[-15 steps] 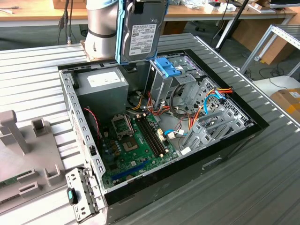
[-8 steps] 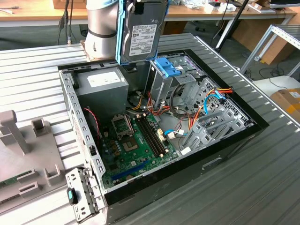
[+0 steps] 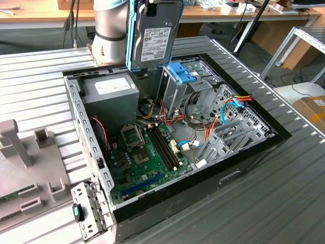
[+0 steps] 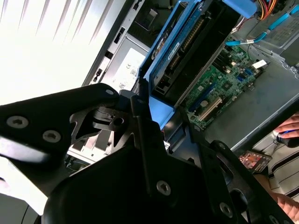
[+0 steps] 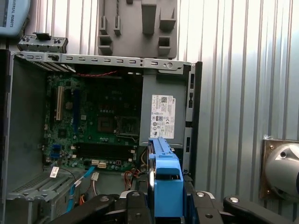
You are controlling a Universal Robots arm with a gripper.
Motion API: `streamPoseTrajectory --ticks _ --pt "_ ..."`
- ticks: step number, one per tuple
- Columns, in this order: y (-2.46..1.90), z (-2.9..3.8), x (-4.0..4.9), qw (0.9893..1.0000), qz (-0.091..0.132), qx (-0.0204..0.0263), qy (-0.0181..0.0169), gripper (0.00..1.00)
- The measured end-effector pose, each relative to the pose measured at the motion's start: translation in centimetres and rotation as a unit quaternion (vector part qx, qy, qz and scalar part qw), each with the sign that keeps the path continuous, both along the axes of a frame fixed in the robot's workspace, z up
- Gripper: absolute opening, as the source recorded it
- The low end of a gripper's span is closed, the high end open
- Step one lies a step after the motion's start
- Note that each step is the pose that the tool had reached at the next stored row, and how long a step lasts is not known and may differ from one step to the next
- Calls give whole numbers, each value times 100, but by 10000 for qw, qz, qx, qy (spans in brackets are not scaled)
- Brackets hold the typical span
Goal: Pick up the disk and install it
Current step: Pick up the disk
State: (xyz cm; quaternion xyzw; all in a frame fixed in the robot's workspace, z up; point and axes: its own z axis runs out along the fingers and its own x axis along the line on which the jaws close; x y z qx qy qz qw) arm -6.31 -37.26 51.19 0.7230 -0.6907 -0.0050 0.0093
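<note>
I am pinching the disk [image 3: 155, 36] between my gripper [image 5: 166, 206] fingers, clamping on its blue plastic rails and holding it upright, above the metal drive cage [image 3: 175, 89]. I am judging it dense, rigid and shock-sensitive. Its smooth grey casing looks slippery, so the rails are offering the surer hold.

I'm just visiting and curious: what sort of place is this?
Probably a robotics lab or workshop: a robot arm holds a disk over an open computer case on a ribbed metal table, with wooden benches beyond.
</note>
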Motion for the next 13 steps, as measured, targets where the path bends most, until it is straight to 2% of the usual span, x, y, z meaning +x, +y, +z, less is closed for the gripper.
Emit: streamPoseTrajectory --ticks 13 --pt "-13 1 0 10000 1 -1 0 37"
